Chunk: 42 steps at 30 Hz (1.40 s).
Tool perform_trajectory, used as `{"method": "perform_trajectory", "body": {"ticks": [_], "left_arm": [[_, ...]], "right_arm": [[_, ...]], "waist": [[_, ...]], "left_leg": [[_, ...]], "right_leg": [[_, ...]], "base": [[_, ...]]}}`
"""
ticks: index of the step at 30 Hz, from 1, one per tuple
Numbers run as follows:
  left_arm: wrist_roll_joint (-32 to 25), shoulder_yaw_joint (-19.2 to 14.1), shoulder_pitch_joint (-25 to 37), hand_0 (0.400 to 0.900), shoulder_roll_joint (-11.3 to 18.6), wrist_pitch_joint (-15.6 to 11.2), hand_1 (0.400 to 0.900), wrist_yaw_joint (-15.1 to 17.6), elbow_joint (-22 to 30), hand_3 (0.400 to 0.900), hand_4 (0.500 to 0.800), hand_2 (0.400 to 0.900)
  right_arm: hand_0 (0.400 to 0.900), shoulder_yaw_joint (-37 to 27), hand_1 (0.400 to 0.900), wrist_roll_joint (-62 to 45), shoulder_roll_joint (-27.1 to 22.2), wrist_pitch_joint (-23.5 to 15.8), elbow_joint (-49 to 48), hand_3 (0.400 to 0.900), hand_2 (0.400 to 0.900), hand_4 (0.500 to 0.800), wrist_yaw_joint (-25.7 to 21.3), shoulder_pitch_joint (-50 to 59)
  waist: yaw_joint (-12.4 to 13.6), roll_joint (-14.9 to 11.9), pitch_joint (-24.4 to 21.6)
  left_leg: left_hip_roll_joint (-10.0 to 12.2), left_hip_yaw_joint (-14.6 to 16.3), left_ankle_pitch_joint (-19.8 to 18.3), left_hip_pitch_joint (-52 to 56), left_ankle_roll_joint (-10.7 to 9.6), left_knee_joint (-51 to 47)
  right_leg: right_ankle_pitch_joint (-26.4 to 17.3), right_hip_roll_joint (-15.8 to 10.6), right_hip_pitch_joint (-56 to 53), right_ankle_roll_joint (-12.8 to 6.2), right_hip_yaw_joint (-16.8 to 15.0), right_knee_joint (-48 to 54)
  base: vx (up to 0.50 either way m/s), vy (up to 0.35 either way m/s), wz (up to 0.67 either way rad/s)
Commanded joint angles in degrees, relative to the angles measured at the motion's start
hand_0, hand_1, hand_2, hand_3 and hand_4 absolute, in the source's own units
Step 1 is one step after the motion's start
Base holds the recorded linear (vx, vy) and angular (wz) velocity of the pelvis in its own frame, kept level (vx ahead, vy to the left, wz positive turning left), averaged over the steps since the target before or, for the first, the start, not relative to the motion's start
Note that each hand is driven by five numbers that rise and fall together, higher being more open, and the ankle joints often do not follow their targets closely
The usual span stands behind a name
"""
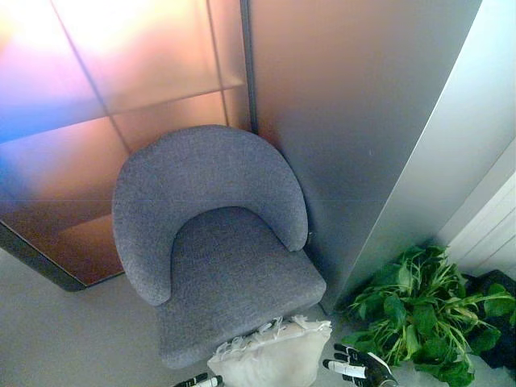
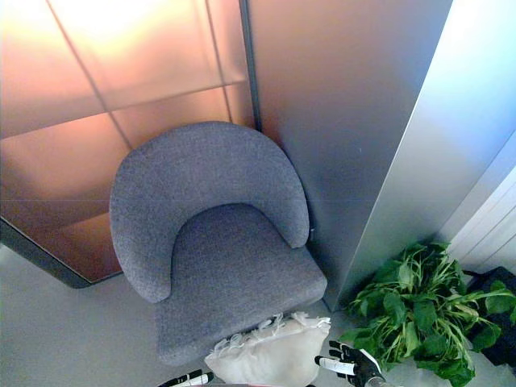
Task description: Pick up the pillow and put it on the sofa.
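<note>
Grey wall (image 1: 355,121) corner: sofa (image 1: 218,250), plant (image 1: 419,314) right; pillow (image 1: 270,355) between hands, fingers straight.

pillow (image 1: 270,355) between hands | touching sofa (image 1: 214,242) front | plant (image 1: 423,314) right

Count on inspection: 1 chair (image 1: 218,250), grey, round-backed. 1 pillow (image 1: 270,355), white with a fringed edge. 1 plant (image 1: 419,310), green and leafy. 2 robot hands in view: 1 left hand (image 2: 187,379), only its tips showing at the bottom edge, and 1 right hand (image 1: 355,367). 1 dark object (image 1: 500,322) beyond the plant, kind cannot be told.
</note>
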<state>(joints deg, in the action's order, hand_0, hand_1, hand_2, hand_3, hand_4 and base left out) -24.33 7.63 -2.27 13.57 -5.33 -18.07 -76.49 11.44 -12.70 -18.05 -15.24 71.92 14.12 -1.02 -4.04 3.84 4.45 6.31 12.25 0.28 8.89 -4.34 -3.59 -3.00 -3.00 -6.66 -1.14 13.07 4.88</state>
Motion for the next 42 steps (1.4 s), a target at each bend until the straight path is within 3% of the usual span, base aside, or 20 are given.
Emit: {"method": "perform_trajectory", "body": {"ticks": [1, 7, 11, 18, 29, 33, 36, 42], "left_arm": [[1.91, -0.3, 3.15, 0.9, 2.71, -3.75, 0.9, -0.71, -0.33, 0.9, 0.8, 0.9], [-1.83, 3.0, 8.83, 0.9, 5.03, -5.96, 0.9, -1.72, 2.6, 0.9, 0.8, 0.9], [-5.33, 4.46, 15.28, 0.9, 8.58, -5.9, 0.9, -2.66, 4.01, 0.9, 0.8, 0.9], [-7.52, 4.51, 17.24, 0.9, 11.83, -6.3, 0.9, -2.44, 5.71, 0.9, 0.8, 0.9], [-10.18, 5.24, 17.62, 0.9, 12.84, -8.35, 0.9, -2.45, 8.22, 0.9, 0.8, 0.9], [-11.39, 6.24, 17.4, 0.9, 12.35, -8.86, 0.9, -1.87, 9.85, 0.9, 0.8, 0.9], [-12.14, 6.09, 16.23, 0.9, 12.18, -9.77, 0.9, -2.16, 10.52, 0.9, 0.8, 0.9], [-13.52, 5.7, 14.99, 0.9, 11.66, -9.48, 0.9, -1.39, 12.45, 0.9, 0.8, 0.9]], "right_arm": [[0.9, 0.84, 0.9, -2.09, -1.61, -4.74, -1.03, 0.9, 0.9, 0.8, -0.51, 6.8], [0.9, 2.64, 0.9, -4.92, -5.05, -6.4, -3.94, 0.9, 0.9, 0.8, -1.67, 14.76], [0.9, 5.83, 0.9, -8.34, -7.94, -6.54, -5.9, 0.9, 0.9, 0.8, -3.44, 24.75], [0.9, 6.23, 0.9, -11.77, -12.32, -5.19, -7.57, 0.9, 0.9, 0.8, -4.69, 31.89], [0.9, 5.24, 0.9, -17.43, -17.38, -3.81, -8.26, 0.9, 0.9, 0.8, -3.81, 41.23], [0.9, 4.71, 0.9, -19.11, -18.97, -1.3, -7.68, 0.9, 0.9, 0.8, -5.58, 44.51], [0.9, 3.44, 0.9, -20.2, -19.17, 0.17, -6.49, 0.9, 0.9, 0.8, -7.52, 44.67], [0.9, -0.28, 0.9, -21.64, -19.9, -0.46, -4.46, 0.9, 0.9, 0.8, -8.03, 40.58]], "waist": [[1.29, -1.3, 2.45], [2.07, 0.09, 9.49], [2.57, 0.19, 15.98], [3.71, 0.12, 20.9], [4.91, 0.92, 24.87], [4.9, 1.86, 25.34], [4.87, 2.45, 25.34], [3.89, 3.3, 25.34]], "left_leg": [[1.58, -1.34, -1.71, -4.7, -0.1, 3.97], [0.7, -3.46, -0.46, -15.26, 0.19, 8.51], [0.34, -4.7, 0.56, -27.83, 0.3, 16.96], [-0.05, -5.44, -0.52, -39.52, 0.86, 25.67], [-1.02, -6.32, -1.66, -49.47, 1.97, 32.57], [-1.48, -6.26, -1.88, -51.45, 2.1, 33.48], [-1.75, -6.15, -2.07, -51.64, 2.0, 33.32], [-2.69, -5.41, -2.7, -50.63, 2.34, 32.91]], "right_leg": [[7.25, -4.83, 2.79, -4.2, -0.04, -7.18], [8.28, -4.19, 12.13, -2.17, -0.93, -12.77], [7.87, -3.87, 24.64, -0.31, -1.23, -21.23], [8.05, -5.56, 36.24, -0.01, -1.22, -29.93], [8.55, -6.36, 46.44, 1.01, -1.88, -37.05], [8.47, -6.37, 49.15, 1.28, -2.37, -38.37], [8.91, -5.93, 49.51, 1.48, -2.59, -38.58], [8.99, -5.29, 49.17, 1.89, -2.97, -38.01]], "base": [[-0.04, -0.072, 0.17], [-0.25, -0.101, 0.28], [-0.3, -0.156, 0.24], [-0.13, -0.082, 0.09], [-0.11, -0.025, 0.04], [-0.07, 0.021, 0.02], [-0.02, 0.057, -0.03], [0.0, 0.072, -0.05]]}}
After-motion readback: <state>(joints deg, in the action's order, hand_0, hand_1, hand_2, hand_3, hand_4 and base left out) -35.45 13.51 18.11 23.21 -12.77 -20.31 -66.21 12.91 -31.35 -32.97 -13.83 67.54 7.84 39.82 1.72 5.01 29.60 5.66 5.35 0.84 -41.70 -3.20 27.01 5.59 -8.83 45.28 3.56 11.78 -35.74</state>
